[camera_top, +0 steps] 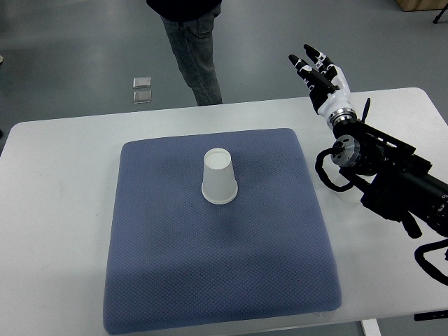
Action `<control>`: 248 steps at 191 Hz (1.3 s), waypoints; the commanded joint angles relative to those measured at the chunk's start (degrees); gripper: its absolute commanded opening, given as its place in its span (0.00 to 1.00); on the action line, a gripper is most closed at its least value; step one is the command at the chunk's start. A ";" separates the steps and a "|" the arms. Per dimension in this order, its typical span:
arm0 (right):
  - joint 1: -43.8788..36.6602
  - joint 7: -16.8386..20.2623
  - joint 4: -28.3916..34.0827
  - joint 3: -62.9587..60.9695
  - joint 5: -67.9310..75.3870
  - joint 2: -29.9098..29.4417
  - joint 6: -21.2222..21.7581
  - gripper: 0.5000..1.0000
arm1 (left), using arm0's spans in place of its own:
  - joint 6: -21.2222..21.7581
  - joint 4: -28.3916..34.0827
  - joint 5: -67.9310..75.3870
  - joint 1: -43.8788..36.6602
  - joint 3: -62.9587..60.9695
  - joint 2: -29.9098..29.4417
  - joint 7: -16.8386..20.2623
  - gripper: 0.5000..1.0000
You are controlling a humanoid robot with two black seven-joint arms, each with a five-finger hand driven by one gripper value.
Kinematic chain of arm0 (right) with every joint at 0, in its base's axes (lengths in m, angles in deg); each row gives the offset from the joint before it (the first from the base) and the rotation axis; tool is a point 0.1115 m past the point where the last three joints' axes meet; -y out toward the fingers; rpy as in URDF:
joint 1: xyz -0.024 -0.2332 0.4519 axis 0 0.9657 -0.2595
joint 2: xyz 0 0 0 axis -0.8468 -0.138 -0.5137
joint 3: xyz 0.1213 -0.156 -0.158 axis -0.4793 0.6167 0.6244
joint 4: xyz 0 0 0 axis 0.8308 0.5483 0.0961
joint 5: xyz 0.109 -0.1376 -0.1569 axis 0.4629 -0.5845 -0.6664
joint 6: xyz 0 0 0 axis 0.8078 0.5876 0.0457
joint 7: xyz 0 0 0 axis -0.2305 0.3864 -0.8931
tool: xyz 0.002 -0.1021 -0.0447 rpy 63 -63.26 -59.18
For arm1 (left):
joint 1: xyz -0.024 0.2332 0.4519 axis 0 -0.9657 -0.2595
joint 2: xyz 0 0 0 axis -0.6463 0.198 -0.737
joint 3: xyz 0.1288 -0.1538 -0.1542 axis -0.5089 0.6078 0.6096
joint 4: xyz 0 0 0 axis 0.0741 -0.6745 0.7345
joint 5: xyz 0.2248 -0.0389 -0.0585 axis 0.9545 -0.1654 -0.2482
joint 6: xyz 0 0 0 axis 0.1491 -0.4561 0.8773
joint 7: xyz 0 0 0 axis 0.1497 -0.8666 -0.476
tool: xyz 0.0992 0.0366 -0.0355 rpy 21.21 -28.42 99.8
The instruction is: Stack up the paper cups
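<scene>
White table (pixel 63 161), blue pad (pixel 210 280) laid on it.
An upside-down paper cup (pixel 219 178) stands mid-pad.

Single top view: looks steeply down from the robot's side, facing 12 o'clock, moderately near. Covers table (pixel 63 175), pad (pixel 217 280), floor (pixel 70 42) beyond. Right arm (pixel 392 171) enters at 3 o'clock.

Legible text, labels, brands, numbers, signs: none readable on any surface anywhere in the top view frame.
</scene>
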 commanded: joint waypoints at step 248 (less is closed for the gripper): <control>-0.35 0.00 0.06 0.01 0.00 -0.12 -0.53 0.83 | 0.00 0.26 0.00 -0.08 -0.12 0.00 0.00 1.00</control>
